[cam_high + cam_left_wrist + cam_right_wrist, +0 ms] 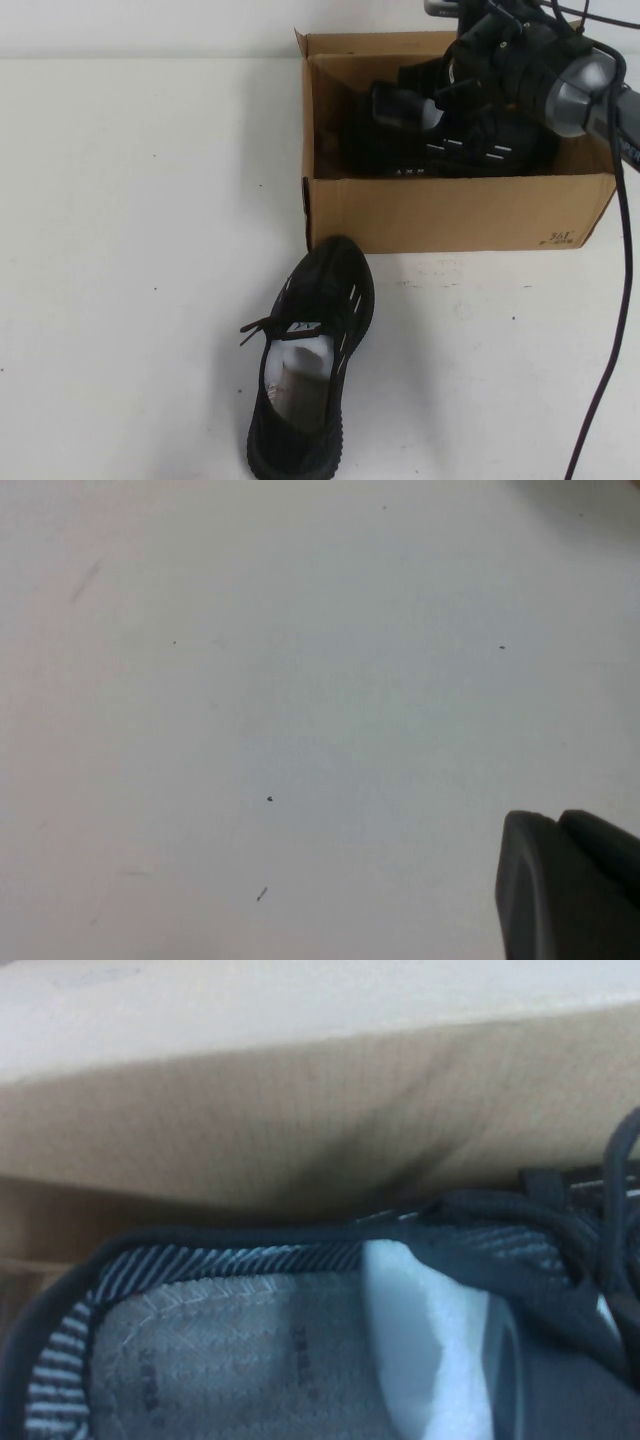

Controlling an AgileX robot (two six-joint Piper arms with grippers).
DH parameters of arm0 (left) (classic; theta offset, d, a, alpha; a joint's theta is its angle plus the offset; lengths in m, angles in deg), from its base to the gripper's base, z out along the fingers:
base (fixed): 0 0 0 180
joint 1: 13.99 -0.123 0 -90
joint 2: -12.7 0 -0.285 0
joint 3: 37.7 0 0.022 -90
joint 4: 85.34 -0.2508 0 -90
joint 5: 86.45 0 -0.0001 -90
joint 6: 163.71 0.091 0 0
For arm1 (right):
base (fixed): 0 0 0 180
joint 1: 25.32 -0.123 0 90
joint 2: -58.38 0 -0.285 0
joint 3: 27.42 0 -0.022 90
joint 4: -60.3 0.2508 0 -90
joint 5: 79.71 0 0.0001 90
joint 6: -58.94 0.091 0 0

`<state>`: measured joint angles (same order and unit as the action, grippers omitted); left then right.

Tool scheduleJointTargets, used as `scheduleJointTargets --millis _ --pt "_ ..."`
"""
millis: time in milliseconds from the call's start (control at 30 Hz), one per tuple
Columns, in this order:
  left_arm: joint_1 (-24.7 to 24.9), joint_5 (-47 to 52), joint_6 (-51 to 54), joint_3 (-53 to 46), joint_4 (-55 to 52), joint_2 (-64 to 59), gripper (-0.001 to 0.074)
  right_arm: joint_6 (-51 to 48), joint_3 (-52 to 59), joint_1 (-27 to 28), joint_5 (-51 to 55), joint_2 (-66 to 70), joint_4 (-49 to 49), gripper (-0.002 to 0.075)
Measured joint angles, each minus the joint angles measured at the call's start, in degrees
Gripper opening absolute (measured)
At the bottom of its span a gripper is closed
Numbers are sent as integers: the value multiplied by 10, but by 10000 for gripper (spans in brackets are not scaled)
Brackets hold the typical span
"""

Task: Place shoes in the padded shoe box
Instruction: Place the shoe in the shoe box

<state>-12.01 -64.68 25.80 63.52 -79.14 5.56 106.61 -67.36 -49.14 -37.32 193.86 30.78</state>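
The brown cardboard shoe box (450,210) stands at the back right. One black sneaker (470,150) with white dashes lies inside it. My right gripper (400,105) is down in the box at that shoe's opening and shut on its collar. In the right wrist view the shoe's insole (250,1360), its white paper stuffing (420,1340) and the box wall (300,1110) fill the picture, with one finger (560,1380) inside the shoe. The second sneaker (310,370) lies on the table in front of the box, toe towards it. My left gripper (560,825) is shut and empty over bare table, out of the high view.
The white table (130,250) stretches to the left of the box and the loose shoe. A black cable (615,330) hangs down along the right edge. The box's plain walls rise below the right arm.
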Motion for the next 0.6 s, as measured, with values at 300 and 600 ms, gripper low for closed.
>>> scheduleJointTargets --millis 300,600 --pt "0 0 0 0 0 0 -3 -24 0 0 -27 5 -1 19" --pt "0 0 0 0 0 0 -3 -29 0 0 -34 9 -2 60"
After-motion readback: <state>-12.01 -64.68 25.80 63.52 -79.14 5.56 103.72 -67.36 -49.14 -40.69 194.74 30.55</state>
